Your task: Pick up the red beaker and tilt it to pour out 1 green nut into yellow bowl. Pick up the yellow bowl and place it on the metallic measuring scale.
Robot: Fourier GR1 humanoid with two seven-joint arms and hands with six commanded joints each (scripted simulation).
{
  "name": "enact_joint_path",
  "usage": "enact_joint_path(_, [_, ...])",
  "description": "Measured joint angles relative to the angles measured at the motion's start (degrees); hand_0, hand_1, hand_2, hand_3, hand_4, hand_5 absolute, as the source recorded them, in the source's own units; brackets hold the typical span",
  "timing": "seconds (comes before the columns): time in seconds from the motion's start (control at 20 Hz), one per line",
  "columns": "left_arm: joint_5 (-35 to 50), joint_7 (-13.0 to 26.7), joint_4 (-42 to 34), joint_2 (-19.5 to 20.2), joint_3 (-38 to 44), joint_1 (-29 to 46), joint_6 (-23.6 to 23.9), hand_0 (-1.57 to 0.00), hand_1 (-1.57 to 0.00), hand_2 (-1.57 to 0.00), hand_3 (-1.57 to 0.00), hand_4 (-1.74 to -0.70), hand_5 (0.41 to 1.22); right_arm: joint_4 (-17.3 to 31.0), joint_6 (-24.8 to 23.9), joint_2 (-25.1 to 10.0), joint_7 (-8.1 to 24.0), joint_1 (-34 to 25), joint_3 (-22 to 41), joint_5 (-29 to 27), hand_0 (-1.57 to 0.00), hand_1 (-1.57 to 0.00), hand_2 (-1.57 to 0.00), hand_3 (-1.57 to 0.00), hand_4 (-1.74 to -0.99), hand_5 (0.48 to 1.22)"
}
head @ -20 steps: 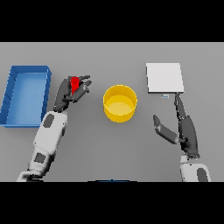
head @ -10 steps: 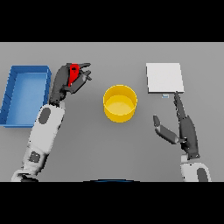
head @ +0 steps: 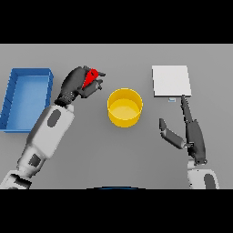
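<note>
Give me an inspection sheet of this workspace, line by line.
Surface: grey table, flat.
Job's things: red beaker held tilted, left of the yellow bowl; bowl upright on the table, contents not discernible; metallic measuring scale bare, right of the bowl.
Clutter: blue bin at far left.
Hands: left hand curled round the beaker; right hand open, fingers straight, below the scale.
Cables: nothing seen.
Surroundings: nothing seen.
</note>
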Motion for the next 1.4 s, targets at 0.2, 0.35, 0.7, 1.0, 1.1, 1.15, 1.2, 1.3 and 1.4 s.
enact_joint_path(0.2, [-9.7,4.9,-0.2,3.6,-8.3,-3.8,-1.7,-1.57,-1.57,-1.57,-1.57,-1.74,1.127,-0.4,0.7,0.6,-0.9,1.0,0.4,-0.8,0.00,0.00,0.00,0.00,-1.256,0.690])
enact_joint_path(0.35, [-15.8,6.3,1.0,5.7,-14.1,-7.1,-4.2,-1.57,-1.57,-1.57,-1.57,-1.74,1.173,-1.1,1.1,0.2,-0.7,1.3,0.5,-0.8,0.00,0.00,0.00,0.00,-1.270,0.700])
enact_joint_path(0.7, [-23.9,4.7,5.0,8.2,-23.2,-15.4,-11.0,-1.57,-1.57,-1.57,-1.39,-1.69,1.211,-0.9,0.6,1.1,-0.3,0.7,0.3,-1.3,0.00,0.00,0.00,0.00,-1.287,0.690])
enact_joint_path(1.0, [-29.1,-0.9,8.6,7.9,-32.2,-22.6,-17.5,-1.57,-1.57,-1.57,-1.45,-1.72,1.218,-0.5,0.7,2.5,-1.2,1.5,-0.1,-3.3,0.00,0.00,0.00,0.00,-1.294,0.653])
enact_joint_path(1.1, [-31.2,-1.7,9.5,7.6,-35.6,-23.6,-18.7,-1.57,-1.57,-1.57,-1.49,-1.73,1.219,-0.2,0.6,2.7,-1.3,1.4,-0.3,-3.5,0.00,0.00,0.00,0.00,-1.290,0.644])
enact_joint_path(1.15, [-32.1,-2.1,10.4,7.3,-37.3,-24.6,-19.9,-1.57,-1.57,-1.57,-1.51,-1.73,1.220,0.0,0.4,2.6,-1.3,1.1,-0.6,-3.7,0.00,0.00,0.00,0.00,-1.291,0.640])
enact_joint_path(1.2, [-33.4,-2.4,11.0,7.2,-39.0,-25.7,-20.4,-1.57,-1.57,-1.57,-1.52,-1.73,1.220,0.3,0.5,2.4,-1.3,1.1,-0.8,-3.8,0.00,0.00,0.00,0.00,-1.291,0.634])
enact_joint_path(1.3, [-34.7,-2.9,11.5,7.2,-41.5,-27.2,-22.1,-1.57,-1.57,-1.57,-1.54,-1.74,1.220,0.2,0.2,2.6,-1.5,1.1,-0.5,-3.3,0.00,0.00,0.00,0.00,-1.291,0.631])
enact_joint_path(1.4, [-36.2,-3.1,11.1,7.2,-44.0,-28.4,-23.0,-1.57,-1.57,-1.57,-1.55,-1.74,1.221,0.8,-0.1,2.7,-1.2,1.1,-0.6,-3.0,0.00,0.00,0.00,0.00,-1.286,0.618])
